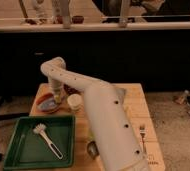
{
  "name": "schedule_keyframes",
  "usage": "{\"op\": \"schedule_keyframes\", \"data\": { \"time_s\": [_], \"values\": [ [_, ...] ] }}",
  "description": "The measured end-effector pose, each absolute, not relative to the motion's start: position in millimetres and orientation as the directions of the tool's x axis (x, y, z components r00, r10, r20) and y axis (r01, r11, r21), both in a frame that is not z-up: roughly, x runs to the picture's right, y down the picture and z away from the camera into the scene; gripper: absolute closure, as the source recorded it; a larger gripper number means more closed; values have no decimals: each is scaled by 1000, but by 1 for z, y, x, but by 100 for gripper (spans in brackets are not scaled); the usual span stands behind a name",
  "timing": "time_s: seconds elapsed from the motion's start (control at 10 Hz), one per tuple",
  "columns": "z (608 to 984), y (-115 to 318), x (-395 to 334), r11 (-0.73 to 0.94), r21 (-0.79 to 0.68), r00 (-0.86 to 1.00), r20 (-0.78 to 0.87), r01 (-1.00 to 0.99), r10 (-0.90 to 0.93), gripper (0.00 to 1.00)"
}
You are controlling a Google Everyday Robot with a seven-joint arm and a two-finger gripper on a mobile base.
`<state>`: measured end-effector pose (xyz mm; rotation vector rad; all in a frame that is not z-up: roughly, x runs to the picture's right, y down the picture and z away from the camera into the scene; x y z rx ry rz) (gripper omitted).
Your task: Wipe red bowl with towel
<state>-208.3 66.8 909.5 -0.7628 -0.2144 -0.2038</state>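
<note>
Camera view: the gripper (56, 98) reaches down over the red bowl (47, 103) holding the towel (48, 105).

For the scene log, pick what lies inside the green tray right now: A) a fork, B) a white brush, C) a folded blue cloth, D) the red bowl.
B: a white brush lies inside the green tray, while the fork rests on the wooden table to the right of the arm, and the red bowl sits beyond the tray with the gripper down at it.
</note>
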Motion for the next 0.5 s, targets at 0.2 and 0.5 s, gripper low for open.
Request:
{"op": "schedule_keyframes", "data": {
  "time_s": [0.2, 0.5],
  "values": [
    [914, 69, -197, 704, -668, 963, 257, 242, -87, 100],
    [924, 70, -216, 692, -672, 956, 276, 265, -98, 100]
  ]
}}
